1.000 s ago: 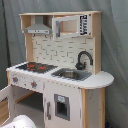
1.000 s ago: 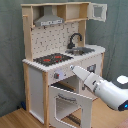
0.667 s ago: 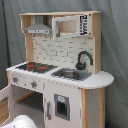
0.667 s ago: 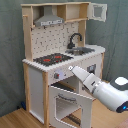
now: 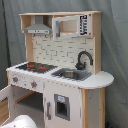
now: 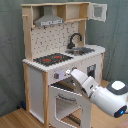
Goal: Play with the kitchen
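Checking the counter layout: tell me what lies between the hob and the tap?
In both exterior views, the sink lies between the red-ringed hob and the black tap.

I see a dull grey-green fabric curtain (image 6: 12, 55) hanging as backdrop in both exterior views, above a light-brown wooden plank floor (image 6: 17, 119).

A wooden floor (image 6: 15, 117) is carrying the kitchen (image 6: 62, 60), which is standing upright on it before a grey curtain (image 6: 10, 50).
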Available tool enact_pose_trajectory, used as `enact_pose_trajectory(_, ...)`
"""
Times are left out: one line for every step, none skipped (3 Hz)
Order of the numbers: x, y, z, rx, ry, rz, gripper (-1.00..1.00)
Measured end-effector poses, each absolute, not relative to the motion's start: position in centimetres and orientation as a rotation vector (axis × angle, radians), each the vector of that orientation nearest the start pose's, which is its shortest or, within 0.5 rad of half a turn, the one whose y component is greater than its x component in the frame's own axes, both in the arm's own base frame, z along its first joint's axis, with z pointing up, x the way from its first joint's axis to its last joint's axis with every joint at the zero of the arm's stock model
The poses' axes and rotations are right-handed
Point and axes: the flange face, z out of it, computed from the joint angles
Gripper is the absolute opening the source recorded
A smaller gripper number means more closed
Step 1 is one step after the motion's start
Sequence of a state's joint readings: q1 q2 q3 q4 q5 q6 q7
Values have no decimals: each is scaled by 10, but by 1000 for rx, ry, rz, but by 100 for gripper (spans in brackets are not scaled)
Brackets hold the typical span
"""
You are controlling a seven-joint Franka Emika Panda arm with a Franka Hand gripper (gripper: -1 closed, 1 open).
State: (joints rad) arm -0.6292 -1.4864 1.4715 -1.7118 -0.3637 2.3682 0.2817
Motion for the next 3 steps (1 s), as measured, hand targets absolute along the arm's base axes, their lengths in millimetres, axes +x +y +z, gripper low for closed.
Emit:
enact_pose_trajectory(109,679,409,1161,971,1518,100)
enact_pose_trajectory(109,688,390,1215,966,1575,100)
enact_pose_trajectory(108,697,362,1286,967,1631,100)
